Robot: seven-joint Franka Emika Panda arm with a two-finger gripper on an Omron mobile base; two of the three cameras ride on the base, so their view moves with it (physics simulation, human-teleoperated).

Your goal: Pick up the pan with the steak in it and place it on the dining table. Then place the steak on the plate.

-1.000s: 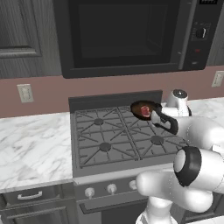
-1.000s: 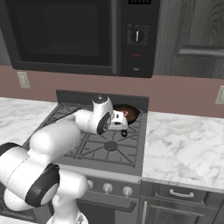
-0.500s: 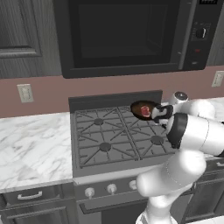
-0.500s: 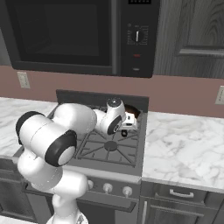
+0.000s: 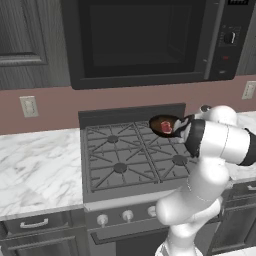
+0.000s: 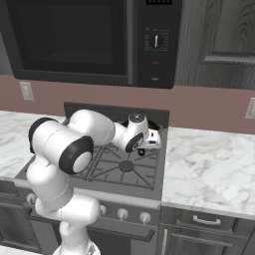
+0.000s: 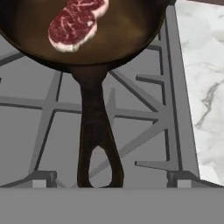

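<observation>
The pan [image 7: 87, 35], a dark cast-iron skillet, sat on the grey grates of the gas stove [image 5: 125, 155] at its rear right burner, close under the black backguard. The steak [image 7: 76, 22], red with pale marbling, lay flat inside it, off toward one side of the pan floor. In the hand view the pan's handle [image 7: 96, 140] ran straight down toward the camera, its looped end nearest, over the stove grates, with a white marble counter [image 7: 199, 87] beside the stove. The gripper [image 6: 149, 142] hovered just short of the handle with its jaws spread wide and nothing between them. A black microwave [image 5: 150, 40] hung above the stove, dark cabinets beside it.
</observation>
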